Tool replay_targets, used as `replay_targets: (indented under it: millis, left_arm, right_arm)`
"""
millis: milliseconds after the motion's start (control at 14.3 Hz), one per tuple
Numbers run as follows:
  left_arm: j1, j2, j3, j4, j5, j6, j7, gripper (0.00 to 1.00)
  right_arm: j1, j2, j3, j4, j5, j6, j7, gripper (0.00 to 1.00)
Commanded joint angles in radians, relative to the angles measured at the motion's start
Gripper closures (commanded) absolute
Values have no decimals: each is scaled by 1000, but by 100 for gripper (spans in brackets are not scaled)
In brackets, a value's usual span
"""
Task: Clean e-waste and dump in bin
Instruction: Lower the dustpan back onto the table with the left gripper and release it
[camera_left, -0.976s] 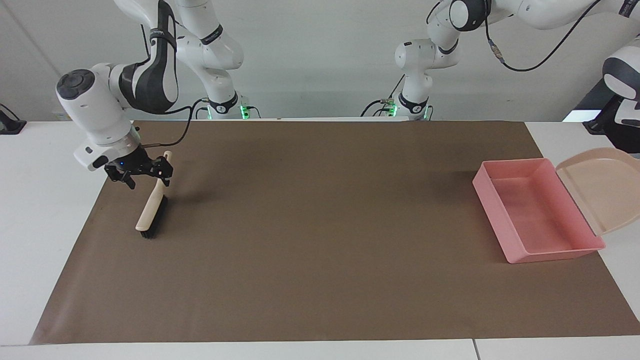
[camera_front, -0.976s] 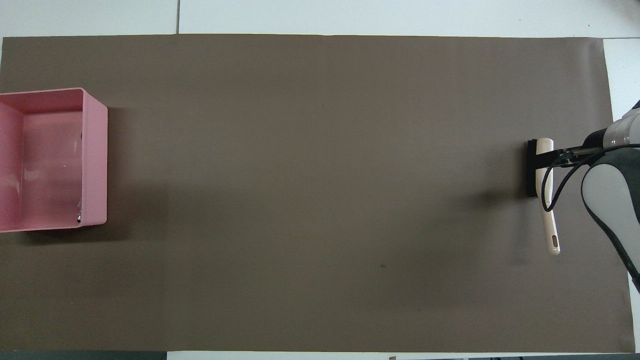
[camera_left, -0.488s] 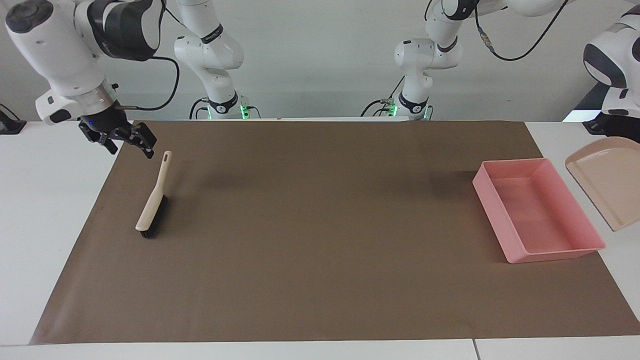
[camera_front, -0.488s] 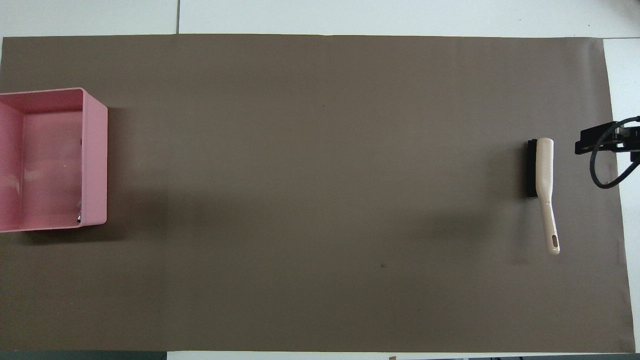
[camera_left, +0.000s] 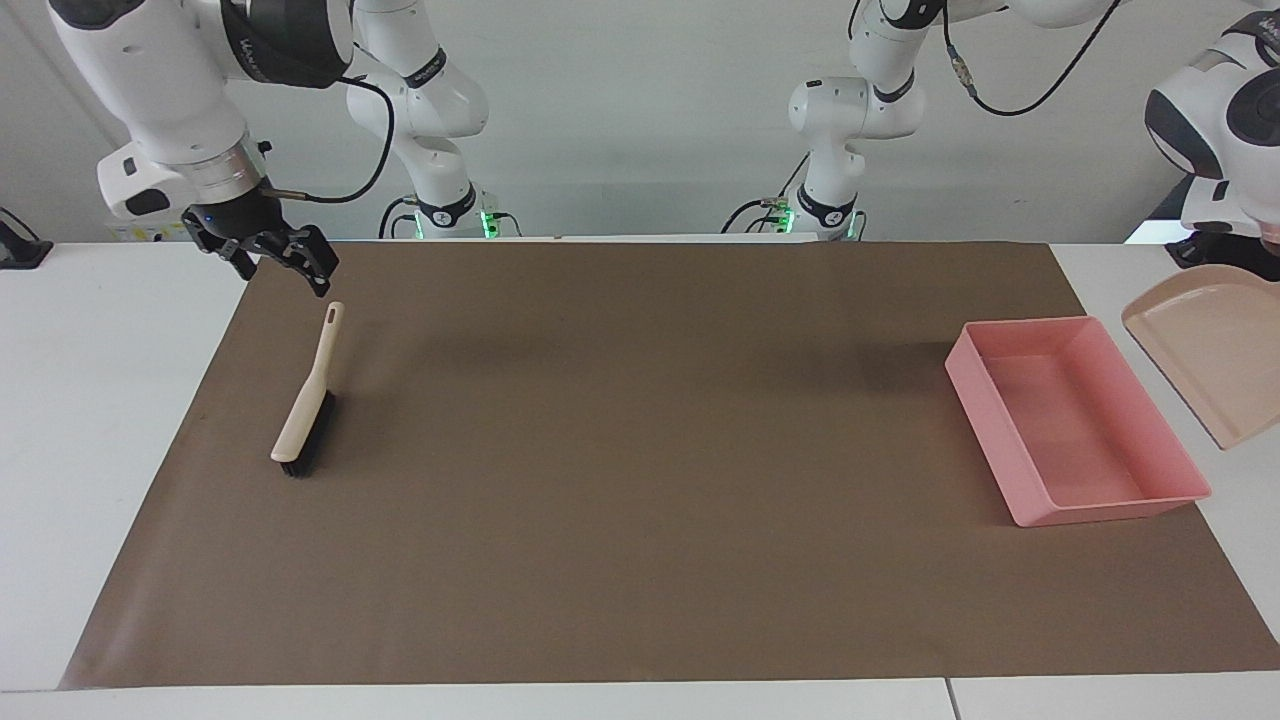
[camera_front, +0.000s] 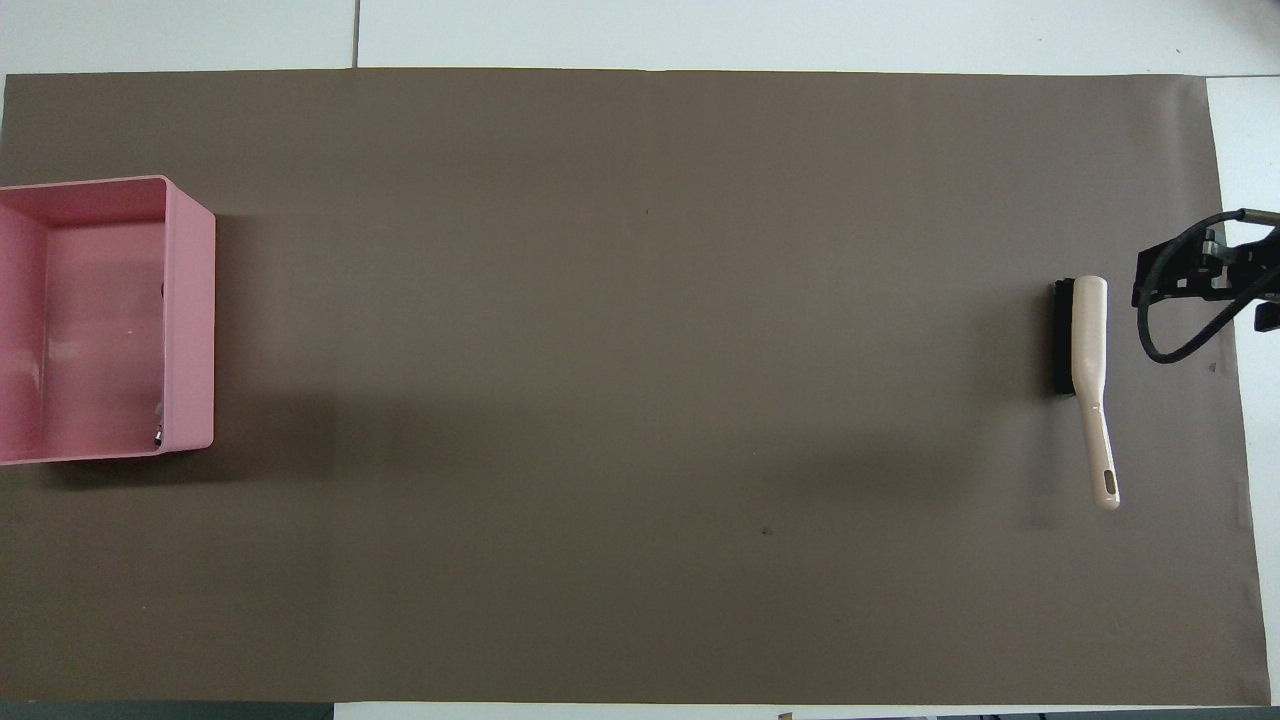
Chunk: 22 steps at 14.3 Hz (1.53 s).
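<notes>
So the brown mat (camera_left: 640, 500) covers most of the white table (camera_left: 90, 400), and there's not much on it.

Biggest thing on it is the pink bin (camera_left: 1010, 445), sitting flat at the left arm's end of the mat. The overhead view cuts off its outer side at the frame edge. From the facing view its floor looks like plain pink, since the near wall blocks the strip right under it.

Next is the beige dustpan (camera_left: 1200, 360), up in the air and tilted over the bare table just beside the bin. Only its smooth inner face shows. Its handle end runs out of frame, and the overhead view doesn't catch it at all.

The left gripper (camera_left: 1255, 250) is right above the dustpan, pressed together on it, though it's mostly cut off at the frame edge, so the actual pinch point is hard to see.

The beige brush (camera_left: 308, 400) lies on the mat at the right arm's end, with its handle pointing toward the robots and its black bristles to one side.

The right gripper (camera_left: 283, 270) hangs over the mat up by the bristle end of the brush, with its claw spread wide and nothing in it.

Smallest is the e-waste (camera_front: 157, 435), which is in the bin. It only shows from overhead, as two tiny specks against the inner wall on the mat side. One is in the corner nearer the robots, and a darker one sits farther along the same wall. They're too small to tell which piece is which.
</notes>
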Motion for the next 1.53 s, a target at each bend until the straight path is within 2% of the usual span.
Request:
replay_targets:
  millis: [0,348,488,557,627,697,767,976,1115,1324,1463]
  left_arm:
    - [-18,-39,4,-33,-79,-16,3,100]
    - [47,-42,16,0,-496,-50,158,100]
    - [51,-42,15,6,-605,-65,206,100]
    - [48,-44,15,4,-654,-95,207,100]
    - [39,-46,12,-2,-700,-131,207,100]
    - [26,-47,9,-13,-717,-154,198,100]
    - [-13,-47,7,-34,-728,-154,185,100]
    - [-73,-41,7,-92,-811,-145,166,100]
    - [-125,-41,7,-170,-854,-90,134,100]
    - [-212,-30,6,-259,-883,-4,99,100]
    - [-273,-33,6,-319,-891,59,95,100]
  right_arm:
    - [-8,7,7,21,-10,-13,-22,0]
    - [3,-4,7,6,13,-12,-25,0]
    - [9,-4,9,7,24,-16,-37,0]
    - [47,-4,-4,7,24,-15,-35,0]
    - [99,-4,-49,7,24,-13,-34,0]
    - [158,-4,-113,9,24,-13,-34,0]
    - [188,-4,-143,9,24,-13,-34,0]
    - [126,-4,-93,9,24,-16,-35,0]
    - [130,-9,-85,7,24,-22,-31,0]
    - [214,-10,-164,7,24,-21,-28,0]
    - [228,-10,-175,7,24,-22,-28,0]
